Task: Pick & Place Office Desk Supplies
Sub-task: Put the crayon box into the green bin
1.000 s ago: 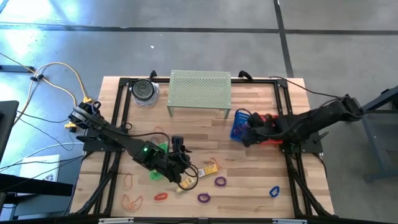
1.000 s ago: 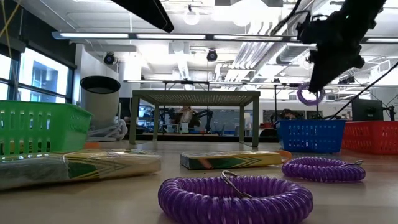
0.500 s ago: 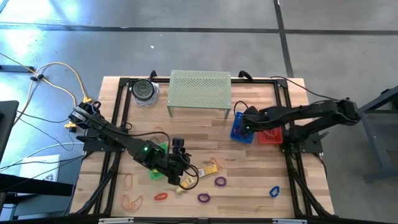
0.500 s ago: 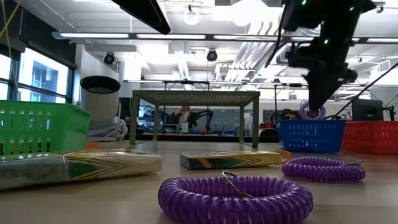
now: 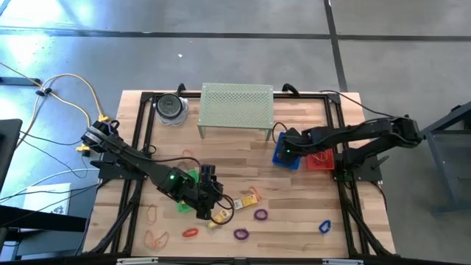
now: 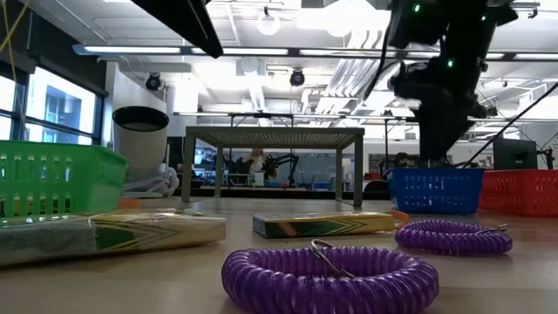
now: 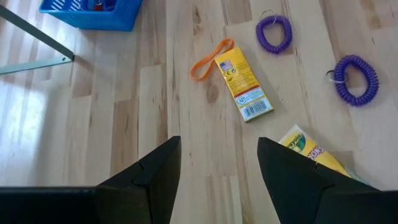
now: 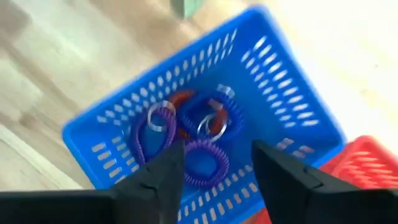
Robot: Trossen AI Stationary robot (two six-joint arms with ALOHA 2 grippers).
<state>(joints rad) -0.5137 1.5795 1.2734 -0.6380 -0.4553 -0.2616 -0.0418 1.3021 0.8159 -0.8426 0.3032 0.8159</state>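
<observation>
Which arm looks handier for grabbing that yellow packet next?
Probably the left. Its open end effector hovers right by the yellow packet on the table, while the right end effector sits open over the blue basket, across the table.

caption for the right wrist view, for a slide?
Right gripper open above the blue basket holding purple coil loops.

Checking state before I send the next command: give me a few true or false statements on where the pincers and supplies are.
1. The right pincer is open over the blue basket. True.
2. The blue basket is empty. False: coil loops lie in it.
3. The left pincer grips a yellow packet. False: it is open, with the yellow packet lying on the table beyond it.
4. An orange loop touches that packet. True.
</observation>
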